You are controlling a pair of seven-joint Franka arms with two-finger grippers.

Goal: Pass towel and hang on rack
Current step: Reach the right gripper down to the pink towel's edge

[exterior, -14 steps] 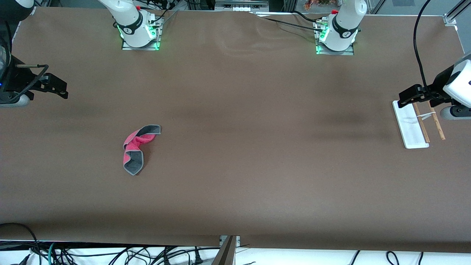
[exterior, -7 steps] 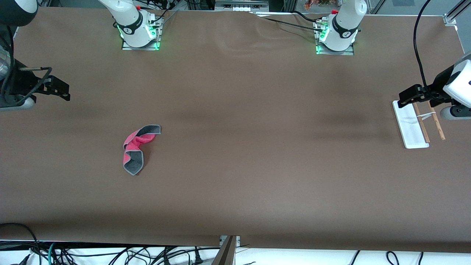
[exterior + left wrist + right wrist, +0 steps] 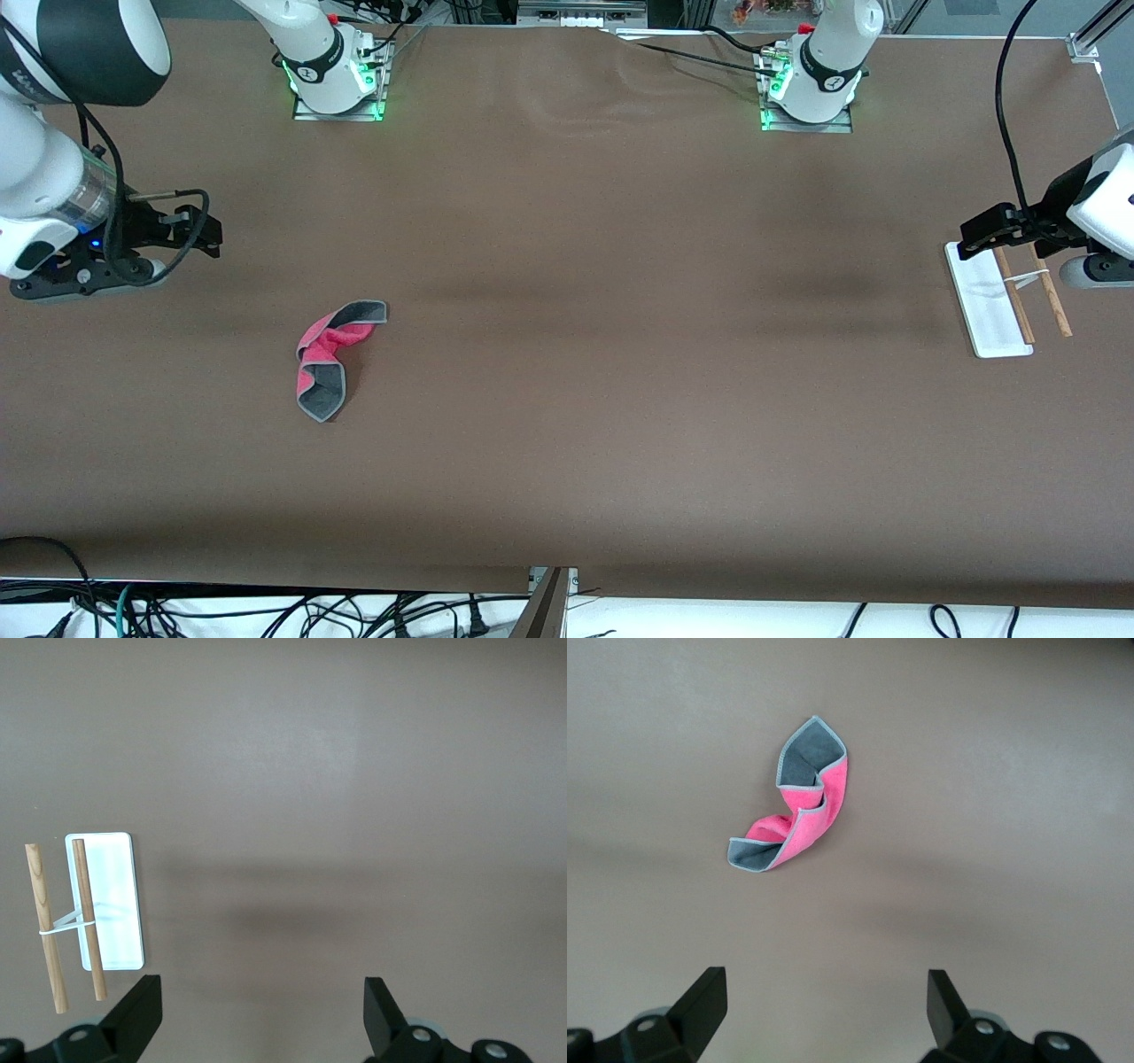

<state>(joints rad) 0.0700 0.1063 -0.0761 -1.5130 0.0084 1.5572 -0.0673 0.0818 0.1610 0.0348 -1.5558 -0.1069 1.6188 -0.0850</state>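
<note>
I am swinging my right arm's black two-finger gripper (image 3: 208, 237) in from the table's edge at my right arm's end, carrying it out over the bare brown tabletop (image 3: 567, 354) toward the crumpled pink-and-grey towel (image 3: 330, 356), though it is still well apart from the cloth. My white-and-black upper arm links (image 3: 84, 40) are coming into the front view above that corner, where only a sliver showed a second ago.

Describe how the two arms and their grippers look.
Both arms have glossy white shells with black joint bands, and green lights glow at their bases. The right gripper and left gripper are black, with blocky two-finger ends. Black cables loop beside each wrist.
</note>
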